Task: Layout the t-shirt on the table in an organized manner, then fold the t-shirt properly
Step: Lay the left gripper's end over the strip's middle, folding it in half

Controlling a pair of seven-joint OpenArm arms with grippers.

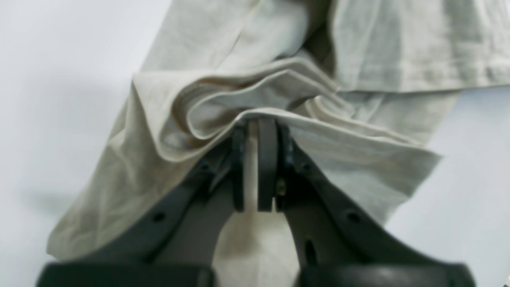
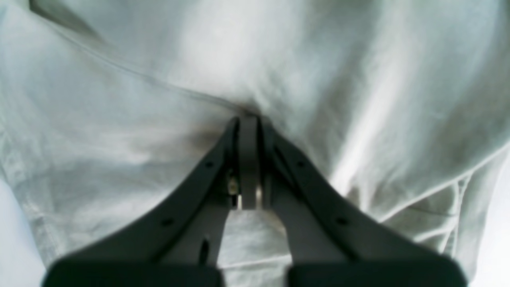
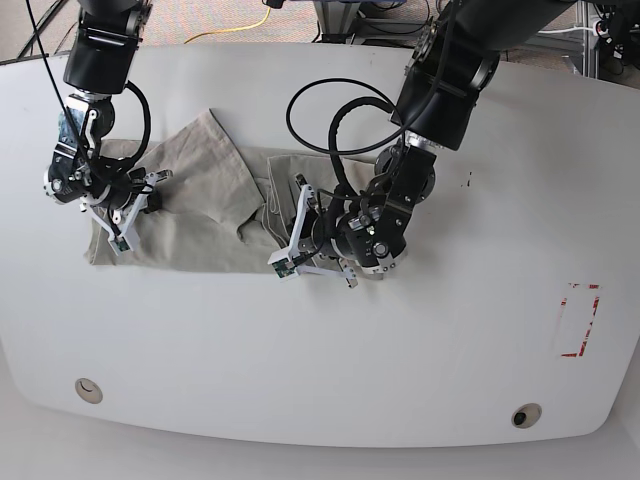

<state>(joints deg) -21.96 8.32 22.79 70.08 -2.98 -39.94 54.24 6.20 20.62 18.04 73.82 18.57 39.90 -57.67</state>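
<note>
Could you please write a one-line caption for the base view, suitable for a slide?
Both arms pinch the khaki t-shirt on the white table: right tool and left tool shut on cloth.

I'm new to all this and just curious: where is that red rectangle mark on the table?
In the base view, the red rectangle mark is near the table's right edge, well clear of the t-shirt, with a small round hole just below-left.

Both arms are bent down low over the surface [image 3: 330, 350], left gripper [image 1: 261, 123] and right gripper [image 2: 248, 119] each clamped tight on t-shirt [image 3: 200, 215] cloth, wrists angled toward 6 o'clock.
</note>
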